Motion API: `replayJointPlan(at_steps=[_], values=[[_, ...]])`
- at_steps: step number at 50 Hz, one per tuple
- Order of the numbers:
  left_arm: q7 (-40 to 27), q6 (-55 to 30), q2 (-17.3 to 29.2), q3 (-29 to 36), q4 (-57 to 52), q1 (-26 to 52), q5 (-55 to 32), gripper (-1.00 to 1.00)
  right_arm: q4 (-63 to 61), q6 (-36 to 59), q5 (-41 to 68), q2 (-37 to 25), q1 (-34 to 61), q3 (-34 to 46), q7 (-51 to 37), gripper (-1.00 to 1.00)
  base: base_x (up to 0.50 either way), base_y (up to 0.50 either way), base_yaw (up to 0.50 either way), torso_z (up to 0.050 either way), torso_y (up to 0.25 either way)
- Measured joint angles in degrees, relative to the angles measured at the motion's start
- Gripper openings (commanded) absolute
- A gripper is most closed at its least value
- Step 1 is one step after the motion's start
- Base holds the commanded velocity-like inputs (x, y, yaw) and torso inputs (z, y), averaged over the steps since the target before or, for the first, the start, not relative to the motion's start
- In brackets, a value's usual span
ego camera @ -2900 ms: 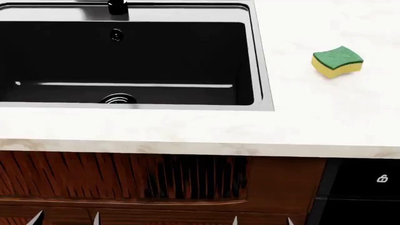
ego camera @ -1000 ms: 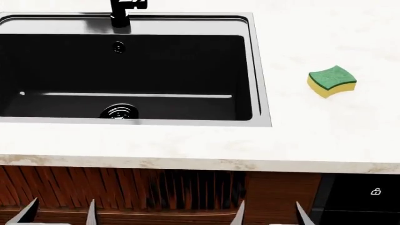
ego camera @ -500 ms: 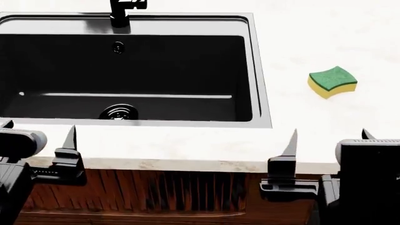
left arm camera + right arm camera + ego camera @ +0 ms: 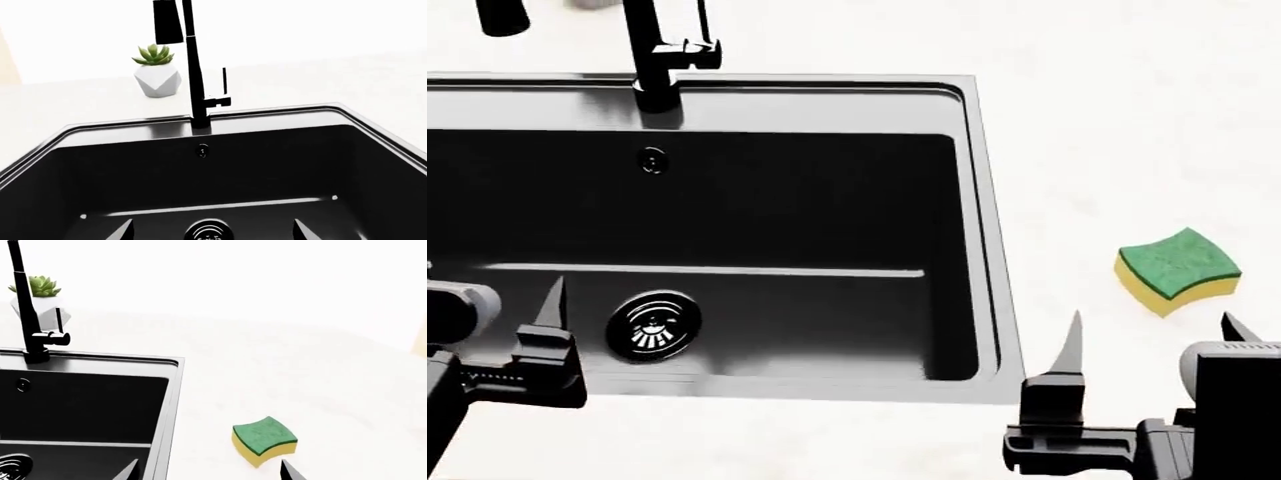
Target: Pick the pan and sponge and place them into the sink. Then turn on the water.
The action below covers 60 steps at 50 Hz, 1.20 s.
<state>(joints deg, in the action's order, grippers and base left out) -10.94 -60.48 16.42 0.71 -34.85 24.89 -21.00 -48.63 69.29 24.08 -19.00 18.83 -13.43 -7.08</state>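
Note:
The black sink fills the left of the head view, with its metal drain and overflow hole. It holds nothing. The black faucet stands behind it, with no water running. The green-and-yellow sponge lies on the counter right of the sink. My right gripper is open just in front of the sponge, which also shows in the right wrist view. My left gripper is open over the sink's front left, above the drain. The pan is out of view.
A white marble counter surrounds the sink. A small succulent in a white faceted pot stands behind the faucet; it also shows in the right wrist view. The faucet's thin lever sticks up beside the spout column.
Both arms have risen into view, from below the counter front to over the counter edge and sink. The head view has shifted, so sink and sponge sit lower in it.

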Motion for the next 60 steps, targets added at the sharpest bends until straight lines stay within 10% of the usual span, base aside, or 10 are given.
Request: replayJointPlan(at_steps=[60], values=[[-0.7, 4.1, 0.8, -0.2, 3.0, -2.9, -0.2, 1.0, 1.3, 1.9, -5.5, 1.9, -0.2, 4.4, -11.6, 1.0, 0.26, -0.05, 0.0, 0.0, 0.001]])
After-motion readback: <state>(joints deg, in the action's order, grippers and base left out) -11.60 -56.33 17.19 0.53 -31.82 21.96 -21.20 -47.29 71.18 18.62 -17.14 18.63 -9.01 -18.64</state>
